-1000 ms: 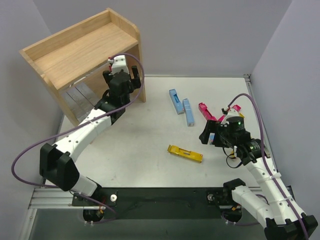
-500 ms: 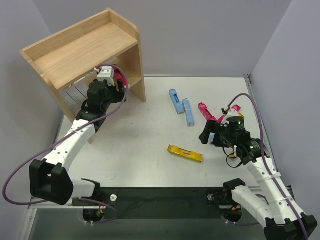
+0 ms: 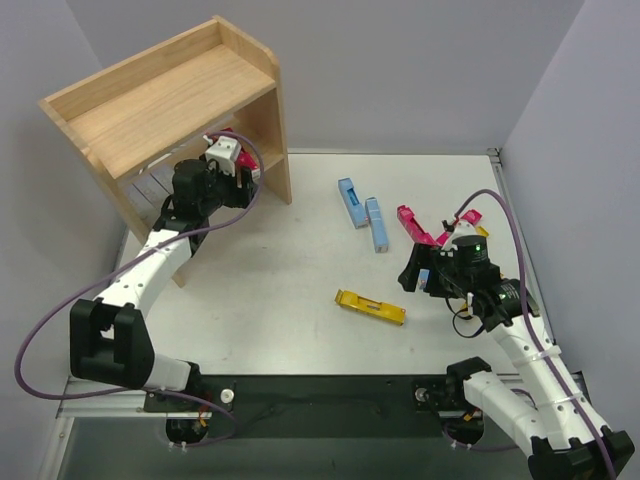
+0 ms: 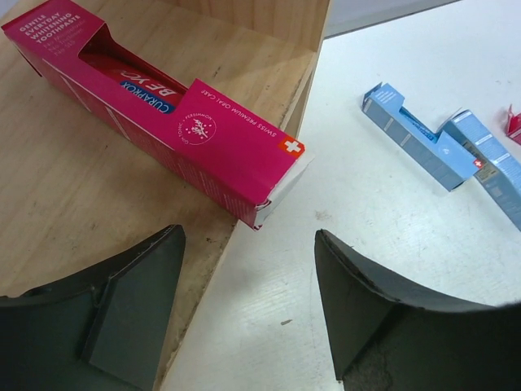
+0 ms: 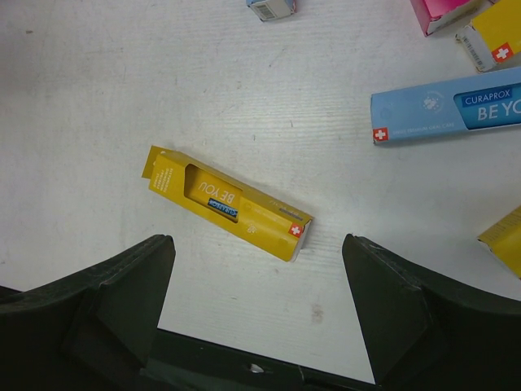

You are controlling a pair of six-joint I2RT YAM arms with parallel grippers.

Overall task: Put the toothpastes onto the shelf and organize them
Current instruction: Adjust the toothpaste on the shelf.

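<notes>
The wooden shelf (image 3: 160, 100) stands at the back left. A magenta toothpaste (image 4: 163, 114) lies on its lower board (image 4: 65, 195), one end sticking out over the board's edge; it shows as a red patch (image 3: 237, 150) in the top view. My left gripper (image 4: 248, 281) hovers just short of that carton, open and empty. My right gripper (image 5: 256, 285) is open above the table, close to a yellow toothpaste (image 5: 228, 204), also seen at the table's middle (image 3: 370, 306). Two light blue toothpastes (image 3: 351, 202) (image 3: 377, 223) and a magenta one (image 3: 413, 222) lie on the table.
The shelf's side panel (image 3: 280, 150) stands right beside the left wrist. More cartons crowd the right gripper: a blue one (image 5: 448, 114), yellow ones (image 5: 492, 37) (image 5: 505, 240) and a magenta end (image 5: 444, 12). The table's right edge (image 3: 515, 230) is near.
The left arm sank a little and turned in front of the shelf, and its jaws narrowed a little. The right arm has not moved.
</notes>
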